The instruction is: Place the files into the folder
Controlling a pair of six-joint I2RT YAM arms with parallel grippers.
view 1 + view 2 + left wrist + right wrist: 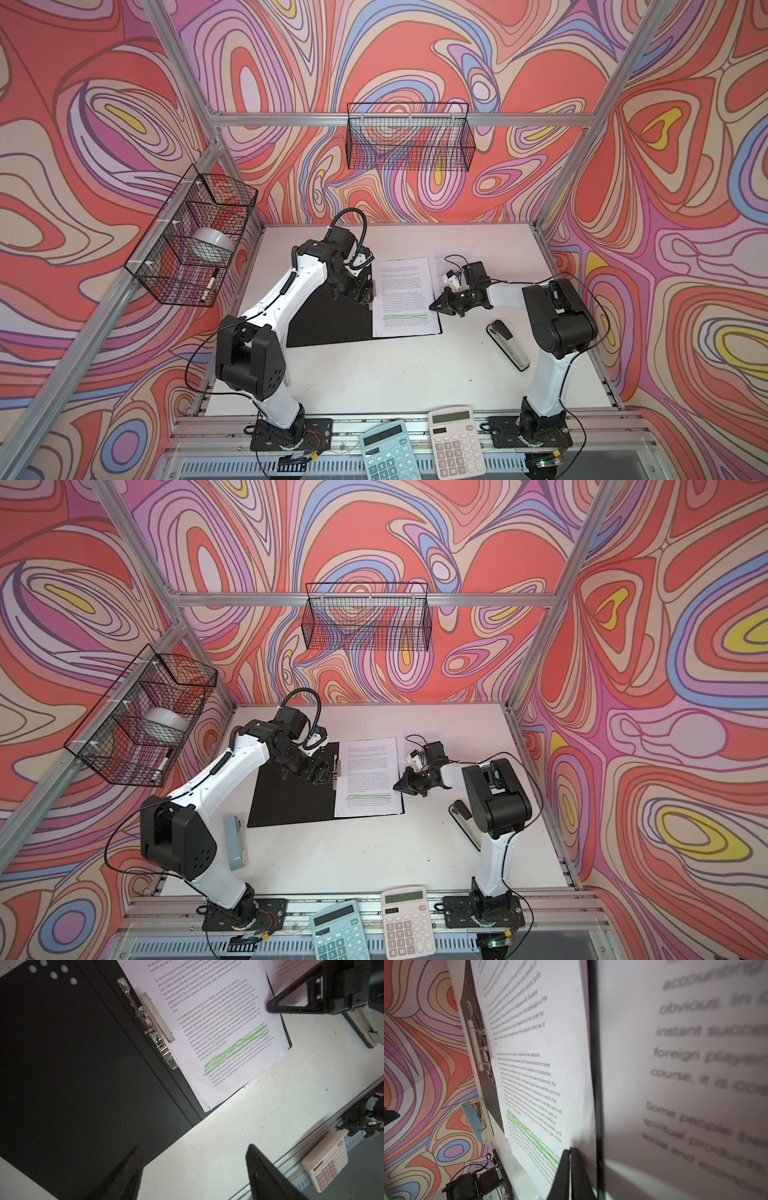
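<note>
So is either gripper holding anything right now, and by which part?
Left gripper: open, holding nothing. Right gripper: shut at the long edge of the white printed sheet with green highlighting; whether it pinches that edge cannot be told.

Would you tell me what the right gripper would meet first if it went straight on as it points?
Probably the white printed sheet with green highlighted lines on the black folder; the right gripper has its tip at that sheet's edge, contact unclear.

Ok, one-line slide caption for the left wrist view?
Black folder lies open, highlighted sheet on it by the metal clip, shut right claw at the sheet's edge, left claw open.
</note>
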